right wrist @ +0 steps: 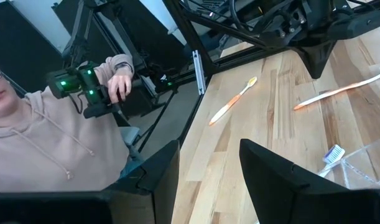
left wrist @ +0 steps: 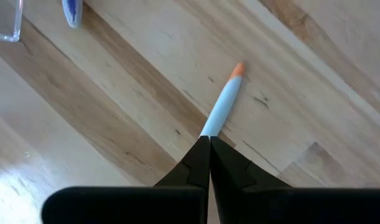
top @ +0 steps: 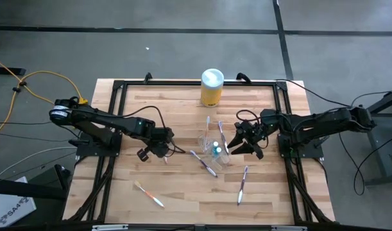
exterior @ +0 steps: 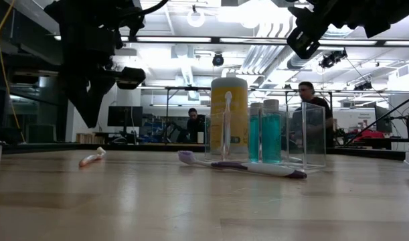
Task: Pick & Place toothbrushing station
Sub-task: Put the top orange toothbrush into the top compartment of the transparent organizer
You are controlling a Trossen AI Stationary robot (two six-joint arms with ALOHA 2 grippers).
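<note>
A small clear plastic cup [top: 215, 149] stands near the middle of the wooden slatted table [top: 183, 192], holding two small blue bottles [top: 216, 151] and an upright pale toothbrush [exterior: 227, 114] (its colour is hard to tell). A slim purple toothbrush [top: 204, 163] lies just in front of the cup, another purple toothbrush [top: 242, 184] lies toward the front right, and an orange toothbrush [top: 149, 194] lies well apart at the front left. A tall yellow canister with a white lid [top: 212, 87] stands behind the cup. The left gripper [top: 158, 154], left of the cup, is shut and empty above a thin orange-tipped toothbrush [left wrist: 224, 102] on the boards. The right gripper [top: 242, 142] hangs beside the cup with fingers spread, empty. A person in a beige hoodie [right wrist: 46, 155] sits beyond the table edge.
</note>
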